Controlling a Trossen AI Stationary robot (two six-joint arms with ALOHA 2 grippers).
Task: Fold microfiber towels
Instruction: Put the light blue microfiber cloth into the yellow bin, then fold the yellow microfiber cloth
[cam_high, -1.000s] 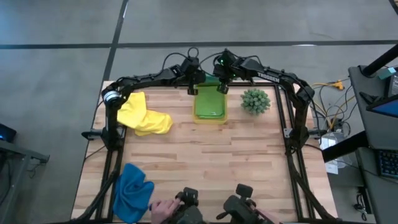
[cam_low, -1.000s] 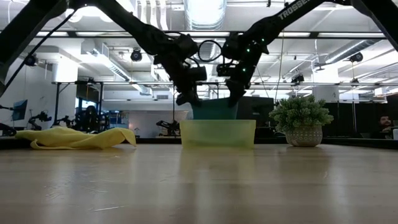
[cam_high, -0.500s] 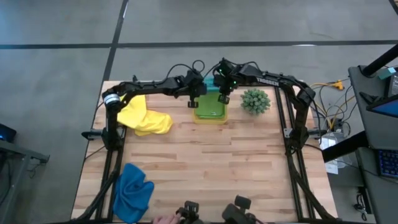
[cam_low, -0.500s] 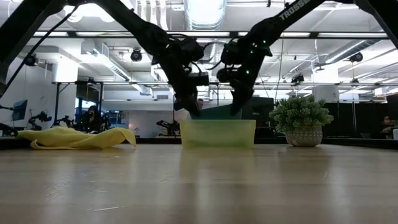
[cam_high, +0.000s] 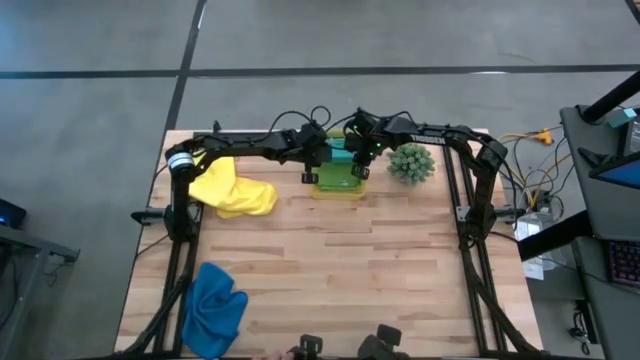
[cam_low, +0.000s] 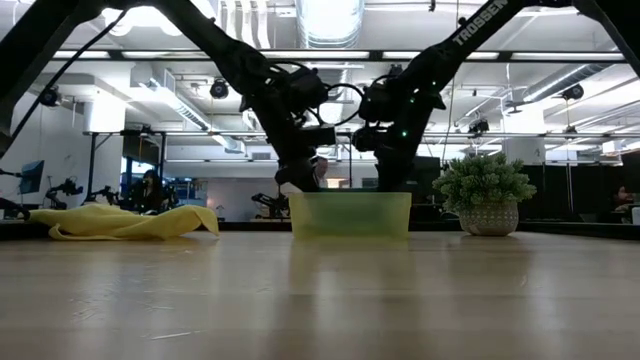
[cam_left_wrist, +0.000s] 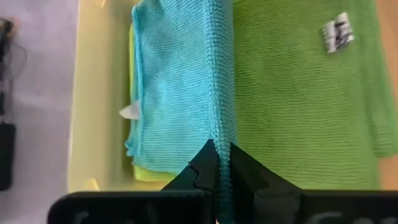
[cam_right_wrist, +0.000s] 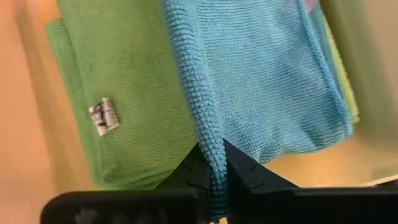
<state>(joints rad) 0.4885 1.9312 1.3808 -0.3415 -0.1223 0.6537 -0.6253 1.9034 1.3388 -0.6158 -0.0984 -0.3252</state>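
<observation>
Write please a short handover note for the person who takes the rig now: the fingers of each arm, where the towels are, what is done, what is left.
Left gripper: fingers shut on the teal towel, pinching its edge above the bin.
Right gripper: fingers shut on the same teal towel, at its other end.
The teal towel hangs folded over the lime green towel, which lies folded in the bin.
The yellow towel is crumpled at the table's far left; the blue towel is crumpled at the near left corner.
Done: green folded and binned, teal nearly placed.
Left: release teal, then fold yellow and blue.
</observation>
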